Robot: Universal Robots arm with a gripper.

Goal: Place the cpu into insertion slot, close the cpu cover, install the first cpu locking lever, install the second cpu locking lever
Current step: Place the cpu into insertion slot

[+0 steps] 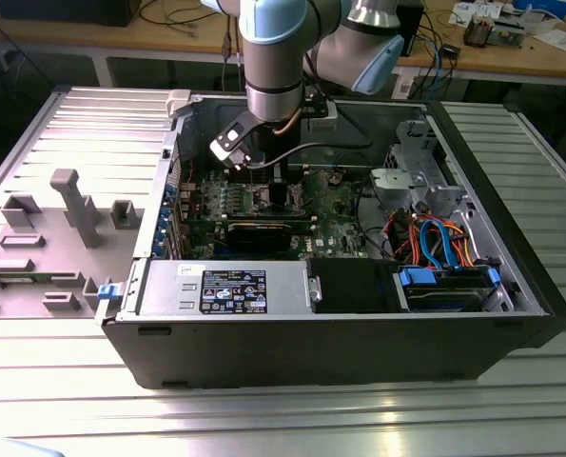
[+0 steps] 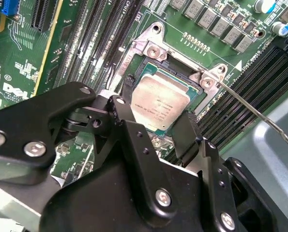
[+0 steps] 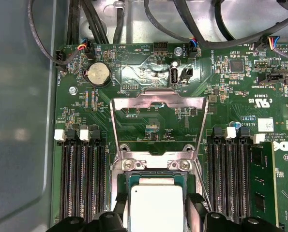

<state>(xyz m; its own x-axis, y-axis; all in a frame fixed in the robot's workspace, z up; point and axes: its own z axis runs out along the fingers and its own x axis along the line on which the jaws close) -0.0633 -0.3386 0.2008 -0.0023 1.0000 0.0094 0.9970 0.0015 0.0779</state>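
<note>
The computer case [image 1: 263, 343] lies open on the worktop, with the arm reaching toward its far side. Over the green motherboard [image 3: 148, 72] the gripper [image 2: 154, 116] straddles the socket. Its jaws flank the chip, though I cannot tell whether they pinch it. The cpu cover [image 3: 156, 100] stands swung back. The cpu [image 2: 160, 99] lies in the insertion slot [image 2: 153, 48]. A chip sitting skewed could bend pins, or lift with the jaws. The free locking lever [image 2: 252, 111] just beside could snag.

The cpu [image 2: 159, 104] lies in the insertion slot [image 2: 153, 50], gripper [image 2: 153, 117] apparently straddling it; memory slots [image 3: 81, 179] flank them.
</note>
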